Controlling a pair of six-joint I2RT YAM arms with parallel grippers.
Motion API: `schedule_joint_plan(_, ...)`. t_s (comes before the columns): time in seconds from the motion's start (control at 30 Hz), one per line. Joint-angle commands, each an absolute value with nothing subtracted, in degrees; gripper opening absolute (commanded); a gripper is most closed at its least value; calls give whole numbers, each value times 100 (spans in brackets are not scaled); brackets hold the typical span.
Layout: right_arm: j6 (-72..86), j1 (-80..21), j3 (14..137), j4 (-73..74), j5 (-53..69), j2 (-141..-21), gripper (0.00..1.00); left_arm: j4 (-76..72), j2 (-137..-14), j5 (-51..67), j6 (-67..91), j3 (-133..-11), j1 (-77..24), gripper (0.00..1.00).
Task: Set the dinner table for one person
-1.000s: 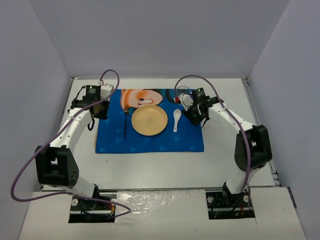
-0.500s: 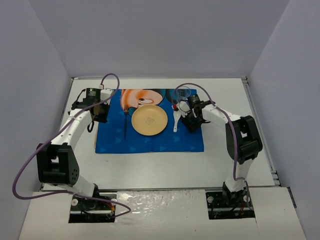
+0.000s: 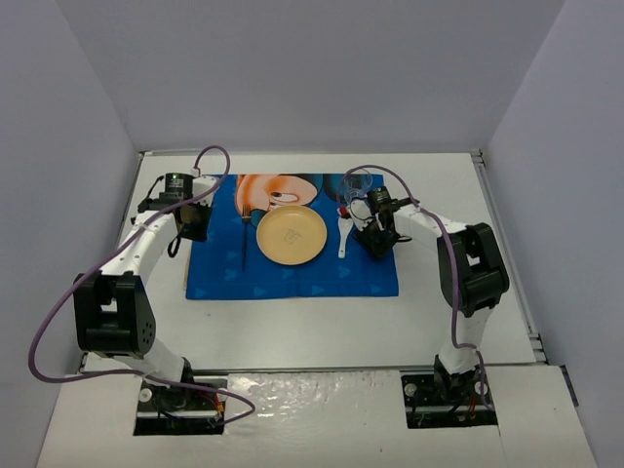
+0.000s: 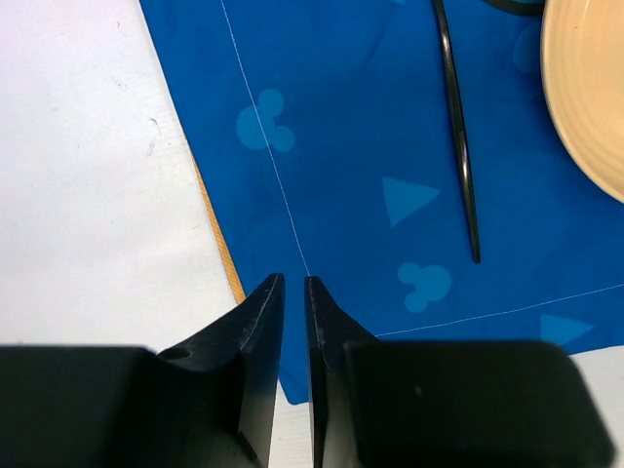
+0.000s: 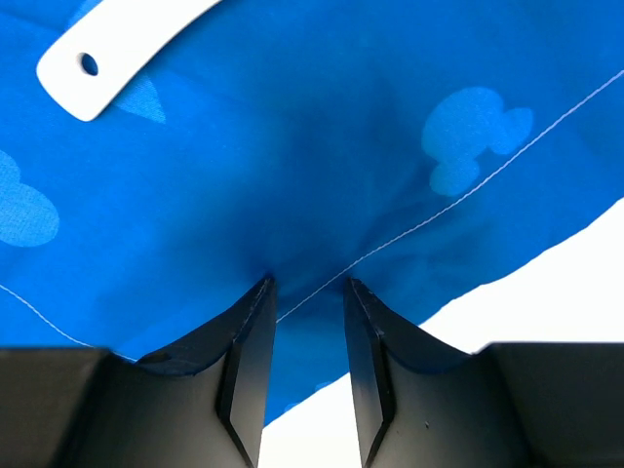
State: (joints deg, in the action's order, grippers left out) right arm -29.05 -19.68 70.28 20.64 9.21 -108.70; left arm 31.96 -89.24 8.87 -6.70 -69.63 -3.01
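The white dinner table (image 3: 292,322) holds a blue cartoon-mouse placemat (image 3: 292,273). On the mat are a yellow plate (image 3: 291,235), a thin black utensil (image 3: 243,239) to its left and a white spoon (image 3: 344,234) to its right. My left gripper (image 3: 191,226) hovers over the mat's left edge (image 4: 219,234), its jaws almost together and holding nothing (image 4: 292,283). My right gripper (image 3: 377,244) is at the mat's right edge, jaws partly open. Its tips (image 5: 307,288) press on the cloth (image 5: 292,146), which lies flat between them.
A clear glass (image 3: 356,183) stands at the mat's far right corner, close to my right arm. The spoon's handle (image 5: 117,49) lies just ahead of my right gripper. Grey walls surround the table on three sides.
My right gripper has moved down onto the mat's right edge. My left gripper has shifted slightly toward the mat's left edge.
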Motion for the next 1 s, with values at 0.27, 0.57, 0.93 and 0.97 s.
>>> schedule_joint_plan(0.27, -3091, -1793, 7095, 2077, 665, -11113, 35, 2883, -8912, 943, -809, -7019, -138, 12)
schedule_joint_plan(0.57, -2911, -1793, 7948, 2337, 688, -10149, 47, 2783, -8548, 969, -828, -7388, -105, 15)
schedule_joint_plan(0.93, -2317, -1705, 9376, 1418, -732, -8647, 90, 2653, -7754, 160, -417, -9040, -35, 17)
schedule_joint_plan(0.97, -2312, -1705, 9369, 1406, -855, -8540, 91, 2604, -7702, 158, -380, -8994, 48, 17)
